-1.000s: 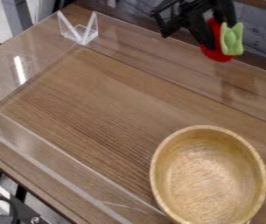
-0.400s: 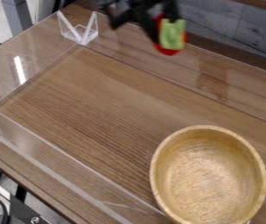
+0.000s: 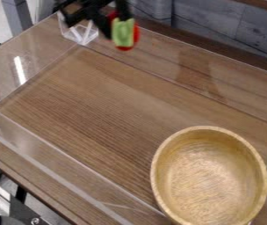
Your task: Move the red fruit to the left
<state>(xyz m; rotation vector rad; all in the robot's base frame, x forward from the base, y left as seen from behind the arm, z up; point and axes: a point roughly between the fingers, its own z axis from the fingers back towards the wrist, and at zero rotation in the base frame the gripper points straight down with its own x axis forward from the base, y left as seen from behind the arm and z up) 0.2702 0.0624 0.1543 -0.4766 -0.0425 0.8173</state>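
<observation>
The table (image 3: pixel 112 105) is matt wood grain, its walls (image 3: pixel 36 61) clear glossy plastic; the bowl (image 3: pixel 210 178) is smooth pale wood.

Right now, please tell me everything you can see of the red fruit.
The red fruit is small, glossy and oval, like a toy strawberry, with a light green leafy part on its side facing the camera. It hangs roughly upright in the air near the top left of the picture, gripped from above by the black gripper; its jaws are closed on it. It touches neither the wooden table nor the wooden bowl.
</observation>
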